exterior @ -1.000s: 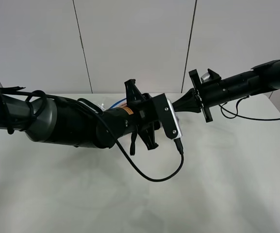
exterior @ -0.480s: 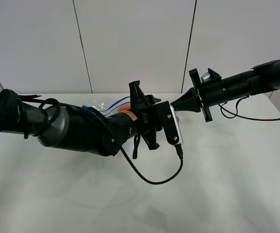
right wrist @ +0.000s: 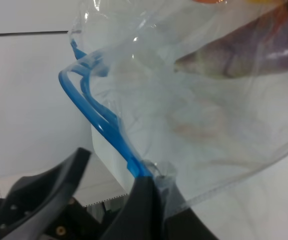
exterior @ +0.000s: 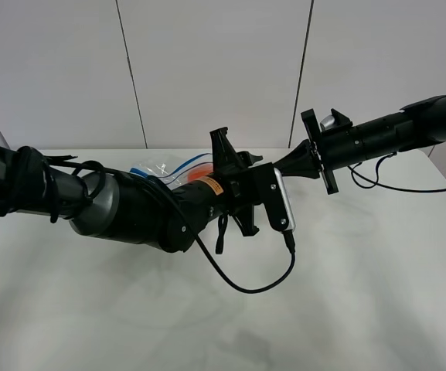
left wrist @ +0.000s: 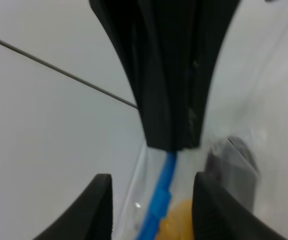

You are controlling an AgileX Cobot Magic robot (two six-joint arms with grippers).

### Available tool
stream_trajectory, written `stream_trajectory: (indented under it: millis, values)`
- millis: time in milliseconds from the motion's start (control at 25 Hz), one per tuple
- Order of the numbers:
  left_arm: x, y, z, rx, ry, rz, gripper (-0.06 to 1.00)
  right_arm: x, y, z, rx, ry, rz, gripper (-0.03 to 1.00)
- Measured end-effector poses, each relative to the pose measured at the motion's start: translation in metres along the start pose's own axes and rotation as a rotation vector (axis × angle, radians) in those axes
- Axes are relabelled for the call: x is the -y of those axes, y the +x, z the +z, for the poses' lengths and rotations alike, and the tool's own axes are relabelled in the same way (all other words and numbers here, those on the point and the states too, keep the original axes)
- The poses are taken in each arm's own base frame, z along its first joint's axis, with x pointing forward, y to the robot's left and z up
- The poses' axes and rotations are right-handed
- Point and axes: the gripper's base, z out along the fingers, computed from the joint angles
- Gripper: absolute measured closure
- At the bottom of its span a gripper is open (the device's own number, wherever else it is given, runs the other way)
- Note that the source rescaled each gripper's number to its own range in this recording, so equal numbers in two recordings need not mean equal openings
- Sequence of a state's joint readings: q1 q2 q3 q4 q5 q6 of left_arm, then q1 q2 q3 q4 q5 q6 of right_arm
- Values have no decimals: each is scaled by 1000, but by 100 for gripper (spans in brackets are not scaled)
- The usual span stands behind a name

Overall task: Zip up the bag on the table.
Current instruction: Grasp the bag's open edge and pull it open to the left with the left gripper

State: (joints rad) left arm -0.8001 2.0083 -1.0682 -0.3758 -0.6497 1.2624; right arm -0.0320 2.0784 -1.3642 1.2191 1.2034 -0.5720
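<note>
Wall panels [exterior: 215, 69]: pale grey, matte, standing beyond the left tool [left wrist: 152, 177]; two dark seams [exterior: 130, 73] running down; soft light falling evenly.

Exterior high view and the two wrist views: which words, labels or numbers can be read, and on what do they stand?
None can be read.
The orange label on the left arm is too small and blurred to read.
The bag shows no print.

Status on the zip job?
Right gripper shut on zipper strip end. Left gripper open, straddling strip. Bag unzipped, tracks parted. Left arm hides most of it overhead.
</note>
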Motion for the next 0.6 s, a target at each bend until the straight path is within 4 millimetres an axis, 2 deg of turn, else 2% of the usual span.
stream_trajectory:
  millis: [160, 600]
  values:
    - [-5, -5, 5, 21, -19, -9, 50, 0, -1, 0, 6, 2, 1, 97]
    - [-1, 2, 9, -1, 7, 11, 51, 0, -1, 0, 7, 0, 6, 97]
